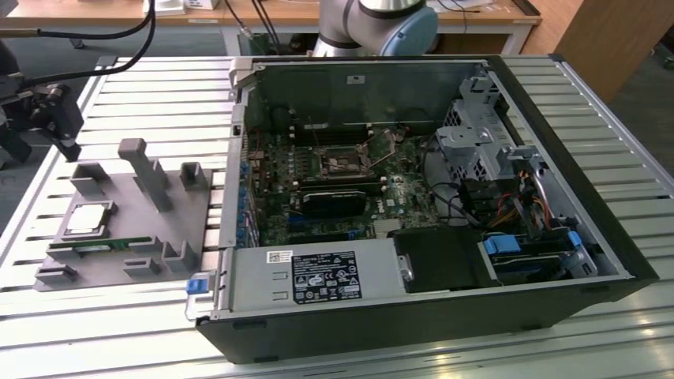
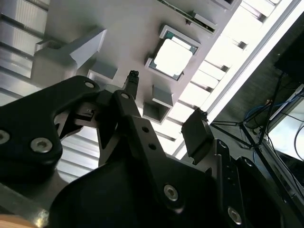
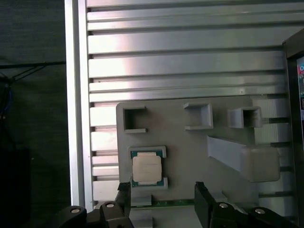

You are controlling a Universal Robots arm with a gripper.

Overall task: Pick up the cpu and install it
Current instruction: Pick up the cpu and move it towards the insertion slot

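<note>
Gripper (image 3: 162, 192) is spread wide & holds nothing. In the first wrist view its two fingers (image 3: 124, 194) stand apart w/ bare plate btwn them. Same in the second wrist view: jaws open, nothing pinched.

Just beyond the fingertips is the cpu (image 3: 147, 168), silver top up, lying flat in its square recess on the grey fixture plate (image 3: 185, 142). No contact. The chip sits off toward one finger rather than centred in the gap. A green memory stick (image 3: 171, 203) lies in a slot just beside the cpu's recess, close by the fingers. The plate rests on the slatted aluminium table (image 3: 180, 61).

Step in hand, as I read it: approach for the pick. That's early, w/ nothing grasped & nothing installed. The pick calls for centring the gap over the chip, squaring the fingers to two opposite edges, and descending w/o clipping the recess corners or the stick. The chip is thin & flat, so there's little edge to grip, and a skewed close could tip it.

Farther off, in the exterior view, the open pc case (image 1: 421, 316) stands at the exterior view's right of the plate. Its motherboard (image 1: 316, 178) is exposed, w/ the cpu socket (image 1: 342, 163) near the middle. The socket looks unfilled, but I can't tell for sure. It's well apart from the chip.
</note>
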